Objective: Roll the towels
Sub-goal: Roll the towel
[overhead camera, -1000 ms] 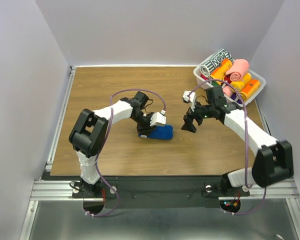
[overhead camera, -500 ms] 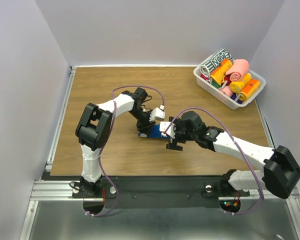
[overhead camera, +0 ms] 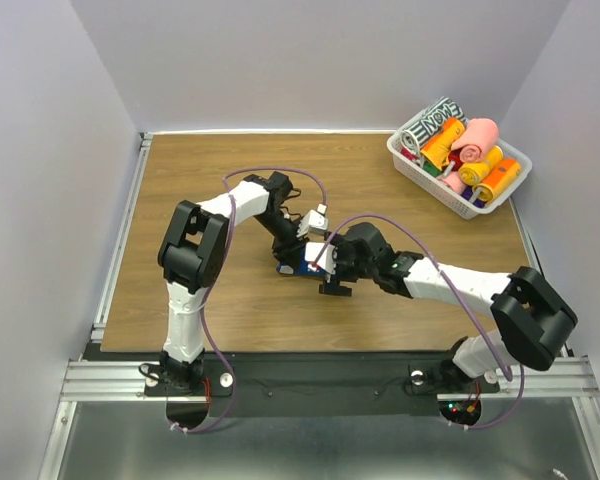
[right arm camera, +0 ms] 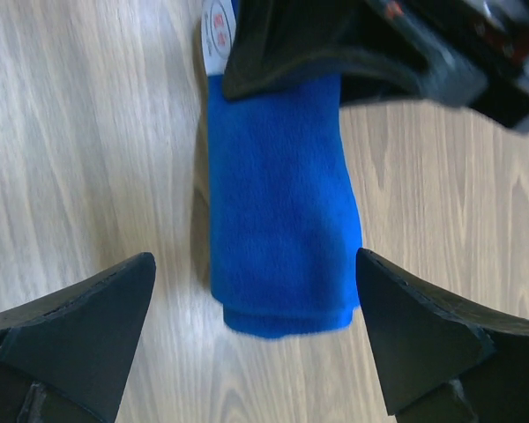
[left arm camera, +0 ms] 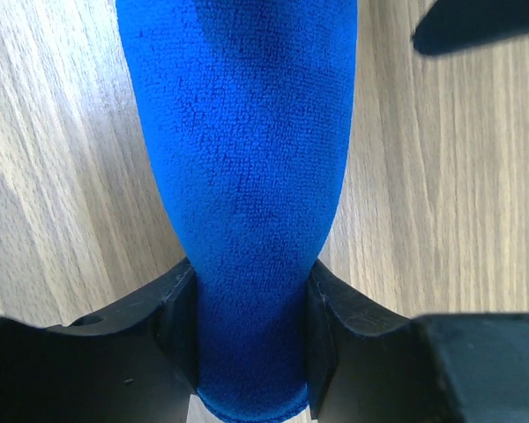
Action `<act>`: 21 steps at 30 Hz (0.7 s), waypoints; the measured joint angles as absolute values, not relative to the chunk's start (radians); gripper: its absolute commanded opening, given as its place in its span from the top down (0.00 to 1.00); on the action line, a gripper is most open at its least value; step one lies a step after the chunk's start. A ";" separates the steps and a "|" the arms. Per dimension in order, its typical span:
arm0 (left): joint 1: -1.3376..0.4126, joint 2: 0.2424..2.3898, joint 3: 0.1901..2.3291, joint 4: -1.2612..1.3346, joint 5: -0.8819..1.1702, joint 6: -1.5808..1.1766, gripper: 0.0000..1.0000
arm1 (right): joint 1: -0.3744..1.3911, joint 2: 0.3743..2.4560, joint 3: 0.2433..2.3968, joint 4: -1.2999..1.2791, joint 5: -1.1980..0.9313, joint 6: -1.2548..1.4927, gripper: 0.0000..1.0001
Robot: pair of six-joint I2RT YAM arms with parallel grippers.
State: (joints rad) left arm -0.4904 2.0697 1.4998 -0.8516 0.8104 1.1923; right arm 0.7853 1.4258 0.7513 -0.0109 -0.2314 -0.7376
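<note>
The royal blue towel (left arm camera: 247, 176) lies rolled up on the wooden table, mid-table in the top view (overhead camera: 302, 268). My left gripper (left arm camera: 251, 300) is shut on one end of the roll, both fingers pressed into the cloth. My right gripper (right arm camera: 256, 260) is open at the roll's other end (right arm camera: 282, 211), a fingertip (right arm camera: 115, 300) on each side and apart from the cloth. In the top view the right gripper (overhead camera: 328, 275) covers much of the roll. A pink towel roll (overhead camera: 477, 137) lies in the basket.
A white basket (overhead camera: 430, 183) at the back right holds orange, red, pink and black-and-white patterned rolls. A white label (right arm camera: 216, 26) shows at the blue roll's far end beside the left gripper (right arm camera: 335, 53). Grey walls enclose the table.
My right arm has swung from near the basket leftward and down to the blue roll's free end, jaws still open. The left gripper has kept its hold and turned slightly.
</note>
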 measured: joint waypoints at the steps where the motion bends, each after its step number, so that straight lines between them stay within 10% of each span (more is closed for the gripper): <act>1: -0.488 2.077 1.508 -0.862 0.816 1.196 0.50 | 0.790 1.431 0.752 0.001 -0.232 -0.740 0.00; 21: -0.464 2.107 1.530 -0.924 0.865 1.217 0.48 | 0.807 1.588 0.765 0.186 -0.164 -0.797 0.00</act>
